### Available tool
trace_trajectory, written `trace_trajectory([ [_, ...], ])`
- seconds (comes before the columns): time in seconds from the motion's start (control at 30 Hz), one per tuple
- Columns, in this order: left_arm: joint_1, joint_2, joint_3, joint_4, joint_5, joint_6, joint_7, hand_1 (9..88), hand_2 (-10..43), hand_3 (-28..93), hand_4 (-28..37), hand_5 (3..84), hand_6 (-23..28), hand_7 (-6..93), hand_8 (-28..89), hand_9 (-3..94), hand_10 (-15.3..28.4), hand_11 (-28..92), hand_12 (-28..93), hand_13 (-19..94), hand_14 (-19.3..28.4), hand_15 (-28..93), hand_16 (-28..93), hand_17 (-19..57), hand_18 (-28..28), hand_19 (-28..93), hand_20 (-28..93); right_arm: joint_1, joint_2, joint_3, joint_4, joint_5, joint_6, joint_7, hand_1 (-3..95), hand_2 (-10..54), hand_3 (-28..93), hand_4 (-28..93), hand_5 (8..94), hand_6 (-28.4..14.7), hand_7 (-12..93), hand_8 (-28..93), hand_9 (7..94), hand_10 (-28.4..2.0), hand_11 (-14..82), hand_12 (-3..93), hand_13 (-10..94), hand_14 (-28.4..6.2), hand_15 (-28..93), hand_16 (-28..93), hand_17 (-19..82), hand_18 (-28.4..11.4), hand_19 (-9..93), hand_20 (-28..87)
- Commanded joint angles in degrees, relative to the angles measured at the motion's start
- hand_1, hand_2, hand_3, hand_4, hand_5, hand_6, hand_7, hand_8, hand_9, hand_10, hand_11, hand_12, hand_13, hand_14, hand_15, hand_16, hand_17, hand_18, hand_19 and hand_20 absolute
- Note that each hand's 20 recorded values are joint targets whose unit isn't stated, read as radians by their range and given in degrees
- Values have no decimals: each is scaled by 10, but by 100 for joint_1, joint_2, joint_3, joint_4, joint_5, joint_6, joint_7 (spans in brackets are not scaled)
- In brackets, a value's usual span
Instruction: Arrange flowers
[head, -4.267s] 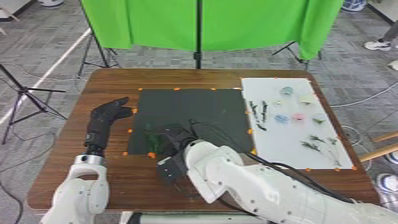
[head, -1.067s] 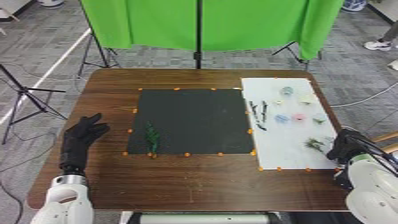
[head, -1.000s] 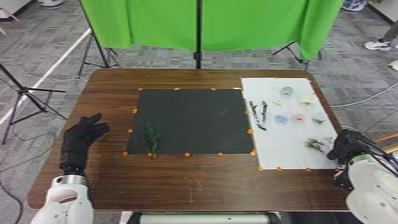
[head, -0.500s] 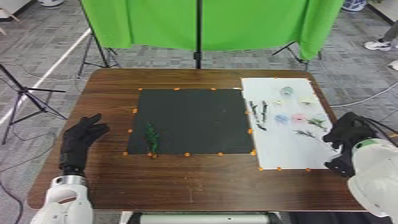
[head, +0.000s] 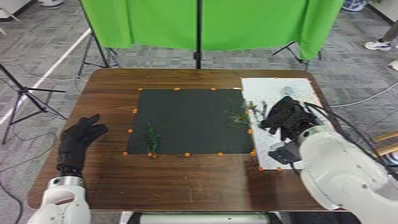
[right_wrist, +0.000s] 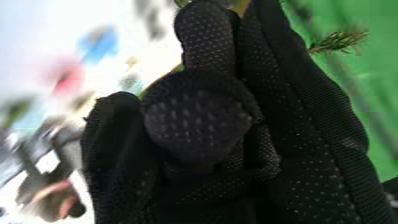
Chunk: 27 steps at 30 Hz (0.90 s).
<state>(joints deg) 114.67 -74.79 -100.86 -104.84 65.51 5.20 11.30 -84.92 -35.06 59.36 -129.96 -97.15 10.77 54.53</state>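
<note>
Green sprig (head: 152, 139): on the dark mat (head: 191, 107), near left corner.
Left hand (head: 80, 132): relaxed, empty, beside the mat.
Right hand (head: 289, 116): narrow, pinching a thin sprig (head: 237, 113) at the mat's right edge.
Mat: apparently the laying-out step; next, bring thin sprig inward, lower, release.
Pale blossom (head: 287, 91): on the white sheet (head: 264, 86).

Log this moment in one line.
right robot hand: holding feathery green sprig; leafy green stem: on black rectangular mat; left robot hand: open

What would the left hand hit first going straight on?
Way looks free in the head view: left hand points left of the black mat, toward the far edge of the table, though hand height is unclear.
</note>
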Motion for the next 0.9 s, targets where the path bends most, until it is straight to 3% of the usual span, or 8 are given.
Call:
trace_trajectory([
  [0.03,57,48,-1,-60,54,90,-102,285,173,591,-249,539,89,78,-53,547,178,237,106,450,213,280,-47,133,180,327,165,1663,-658,-1674,253,1568,793,19,681,-95,437,-99,743,-52,445,120,937,-101,388,205,937,-1,611,149,764,-52,866,363],
  [0.27,65,92,38,-94,63,132,-132,287,168,593,-248,540,90,78,-54,547,178,237,106,451,213,281,-47,132,181,327,165,2286,-1305,-2614,800,2330,1969,417,676,-95,463,-102,696,-66,533,74,927,-102,389,200,937,0,598,142,772,-43,845,358],
  [0.53,43,120,59,-95,63,168,-154,287,167,592,-245,540,90,78,-53,548,179,237,105,451,214,282,-47,132,181,328,165,2612,-1825,-3182,1465,1870,2580,575,678,-95,467,-104,682,-79,558,49,922,-106,368,188,937,-11,562,137,778,-36,801,355],
  [0.9,27,141,95,-107,69,181,-157,287,164,592,-244,541,91,76,-53,550,180,237,106,452,215,284,-48,132,181,328,164,2705,-2355,-3545,2029,1600,2939,635,673,-95,477,-115,671,-80,578,30,917,-111,352,182,937,-15,539,134,779,-35,775,358],
])
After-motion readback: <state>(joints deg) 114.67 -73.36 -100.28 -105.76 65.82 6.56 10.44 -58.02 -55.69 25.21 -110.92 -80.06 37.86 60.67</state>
